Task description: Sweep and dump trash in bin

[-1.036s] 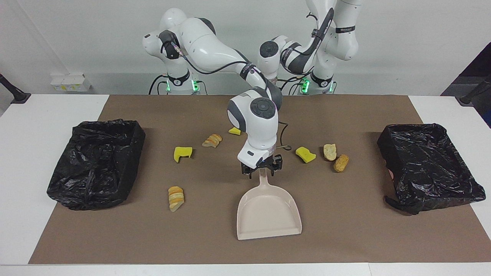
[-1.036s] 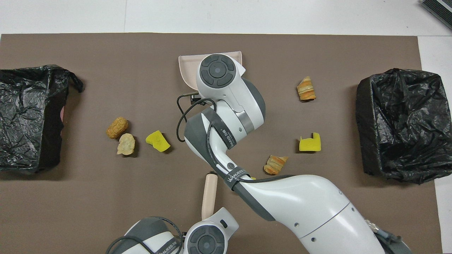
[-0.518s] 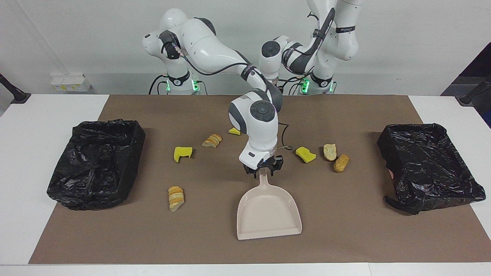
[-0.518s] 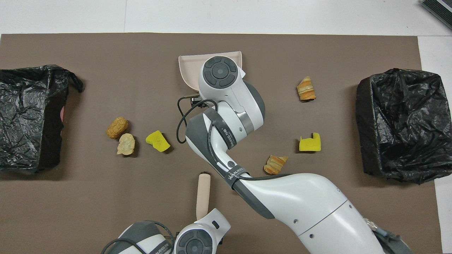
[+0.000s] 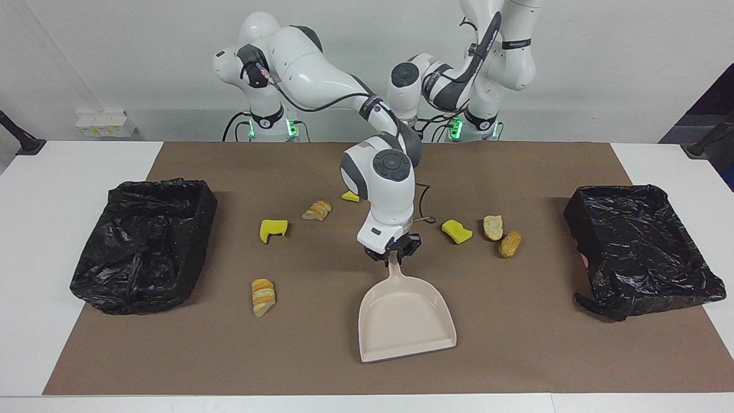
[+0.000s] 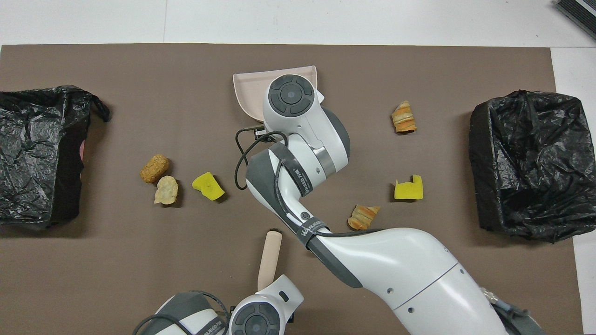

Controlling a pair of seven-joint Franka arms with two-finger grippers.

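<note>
My right gripper (image 5: 394, 254) is shut on the handle of the beige dustpan (image 5: 404, 321), which lies mid-mat with its mouth away from the robots. Trash lies scattered on the mat: yellow sponge pieces (image 5: 273, 229) (image 5: 457, 231) (image 5: 350, 197), bread slices (image 5: 263, 296) (image 5: 317, 210) and bread chunks (image 5: 492, 227) (image 5: 510, 244). The left gripper (image 6: 266, 287) sits at the robots' edge, shut on the brush, whose beige handle (image 6: 270, 258) sticks out from under the hand; its bristles are hidden. In the facing view the right arm hides this gripper.
Two bins lined with black bags stand on the brown mat, one (image 5: 143, 241) at the right arm's end, the other (image 5: 642, 252) at the left arm's end. White table borders the mat.
The right gripper's fingers have closed on the dustpan handle, and the pan has turned and shifted slightly toward the left arm's end. The left hand and brush handle shifted a little.
</note>
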